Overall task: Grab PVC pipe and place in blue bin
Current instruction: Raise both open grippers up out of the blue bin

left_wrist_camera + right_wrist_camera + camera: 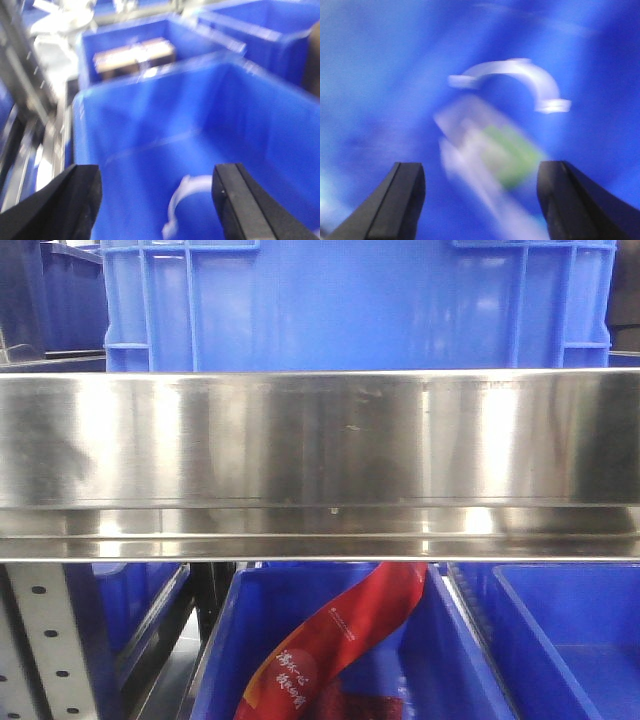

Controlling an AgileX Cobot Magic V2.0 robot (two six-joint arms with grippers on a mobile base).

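Note:
In the right wrist view a whitish PVC pipe [490,155] with a green label shows as a motion-blurred streak over the floor of a blue bin [380,75]. It runs diagonally toward the lower right. My right gripper [481,170] is open, with the pipe seen between its black fingers [405,200]; I cannot tell whether anything touches it. A white curved clip [520,75] lies beyond. My left gripper [156,175] is open and empty above a blue bin [150,110] holding a white curved clip [185,200]. Neither gripper shows in the front view.
A steel shelf beam [320,440] fills the front view, with a blue crate [360,300] above it. Below are blue bins [560,640], one holding a red plastic packet. Behind the left gripper's bin another bin holds a brown box [135,55]. A metal rack post [30,90] stands left.

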